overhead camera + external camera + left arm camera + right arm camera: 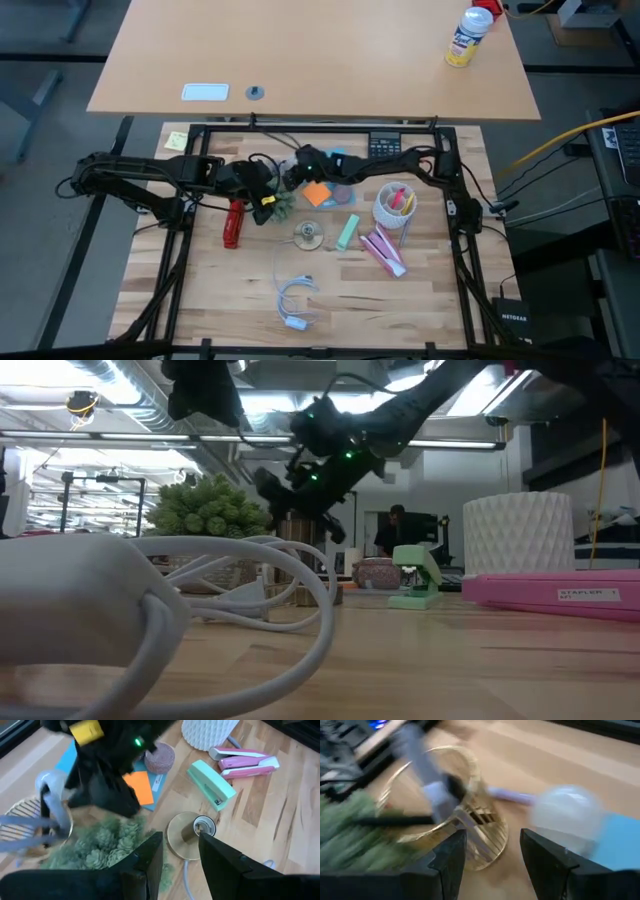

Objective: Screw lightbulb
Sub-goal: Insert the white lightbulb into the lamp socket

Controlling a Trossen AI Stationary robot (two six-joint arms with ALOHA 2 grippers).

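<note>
Nearest the counter's front edge lay a looped white cord. Beyond it sat a round socket base, with a green stapler and a pink stapler off to its right. The left tool hung above a green plant, fingers apart and nothing between them. Farther on, the right tool reached in over a gold wire basket, its fingers partly open and empty. The lightbulb lay just beside that basket, at the edge of a blue sheet, held by neither tool. A calculator lay at the far edge.
</note>
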